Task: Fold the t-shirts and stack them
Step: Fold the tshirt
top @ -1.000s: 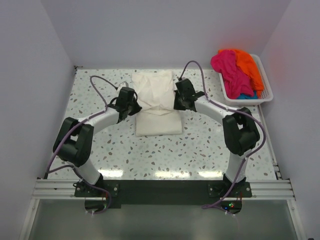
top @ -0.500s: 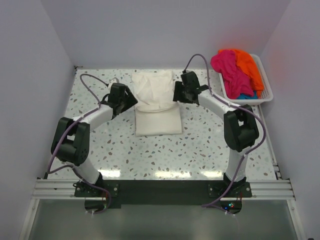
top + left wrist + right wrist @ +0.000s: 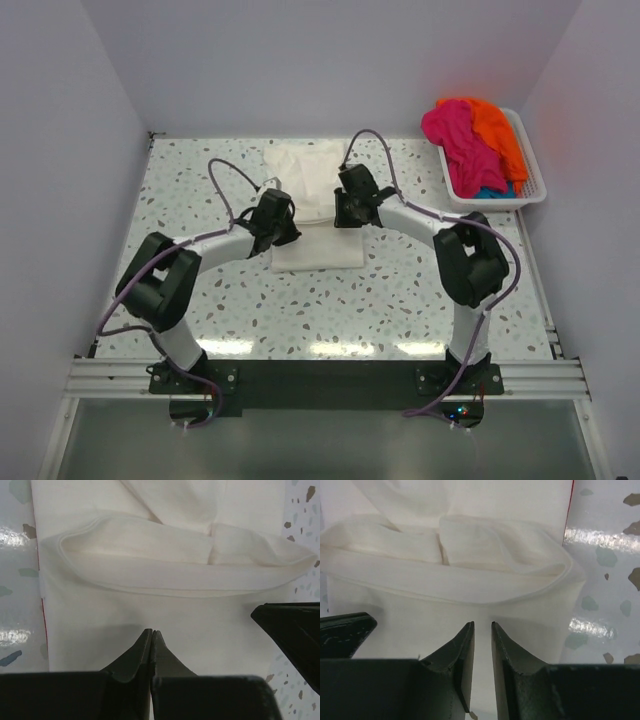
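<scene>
Since half a second ago both arms have swung inward and toward the near edge, but the far half of the cream-white t-shirt (image 3: 312, 176) has stayed where it was, beyond its near half. The shirt lies at the middle of the speckled table (image 3: 400, 285), its far part rumpled and its near part flat.

The left gripper (image 3: 279, 217) hangs over the shirt's left edge and the right gripper (image 3: 347, 208) over its right. Both forearms reach in from the sides and the elbows are bent outward. The overhead view hides the fingertips of both under the wrists.

In the left wrist view the fingers are pressed together tip to tip, with no cloth seen between them. A rolled fold (image 3: 175, 562) of cloth runs crosswise just beyond them, and a thin red edge (image 3: 44, 625) shows at the shirt's left side. In the right wrist view the fingers stand a narrow slit apart, over flat cloth. The same fold lies beyond them. Each wrist view catches a dark corner of the other gripper.

Only the overhead view shows the white basket (image 3: 536, 178) at the far right, well apart. It holds a magenta-pink tee (image 3: 455, 135), an orange tee (image 3: 497, 130) and a scrap of teal tee (image 3: 490, 191), mostly buried.
</scene>
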Controlling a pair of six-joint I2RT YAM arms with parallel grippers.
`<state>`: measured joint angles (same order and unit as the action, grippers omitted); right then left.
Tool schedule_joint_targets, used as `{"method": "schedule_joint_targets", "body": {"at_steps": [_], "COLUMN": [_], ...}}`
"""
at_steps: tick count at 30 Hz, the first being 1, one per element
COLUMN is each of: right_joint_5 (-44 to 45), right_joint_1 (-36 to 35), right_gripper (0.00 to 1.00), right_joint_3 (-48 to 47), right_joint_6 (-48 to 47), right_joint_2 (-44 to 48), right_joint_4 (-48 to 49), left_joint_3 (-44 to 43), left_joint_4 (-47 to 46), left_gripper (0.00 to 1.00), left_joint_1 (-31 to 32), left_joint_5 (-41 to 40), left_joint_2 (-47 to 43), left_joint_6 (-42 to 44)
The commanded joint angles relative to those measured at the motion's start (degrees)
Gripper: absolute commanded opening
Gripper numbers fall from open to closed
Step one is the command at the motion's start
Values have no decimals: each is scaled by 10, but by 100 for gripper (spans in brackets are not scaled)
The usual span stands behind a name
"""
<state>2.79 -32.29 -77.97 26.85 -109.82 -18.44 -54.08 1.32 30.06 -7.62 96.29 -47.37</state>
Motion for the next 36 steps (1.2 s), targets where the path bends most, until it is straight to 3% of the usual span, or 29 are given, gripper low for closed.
{"method": "schedule_joint_targets", "body": {"at_steps": [1,11,19,27,36], "right_joint_5": [-12,-4,3,7,-10], "right_joint_1": [7,14,26,40,47], "right_gripper": [24,24,25,28,28], "right_joint_3": [-58,-169,-200,-134,25], "right_joint_6": [-9,-10,-10,6,21], "right_joint_2": [-38,-120,-166,-160,-61], "right_joint_4": [7,-19,-35,-17,37], "left_joint_3": [-53,-152,-168,-151,-49], "left_joint_4": [-39,-62,-28,15,-38], "left_gripper": [2,13,15,14,14], "left_joint_1": [-6,-45,-77,-80,-75], "left_joint_5": [10,29,19,-6,6], "left_joint_2": [49,136,184,209,147], "left_joint_6": [14,26,10,-20,-31]}}
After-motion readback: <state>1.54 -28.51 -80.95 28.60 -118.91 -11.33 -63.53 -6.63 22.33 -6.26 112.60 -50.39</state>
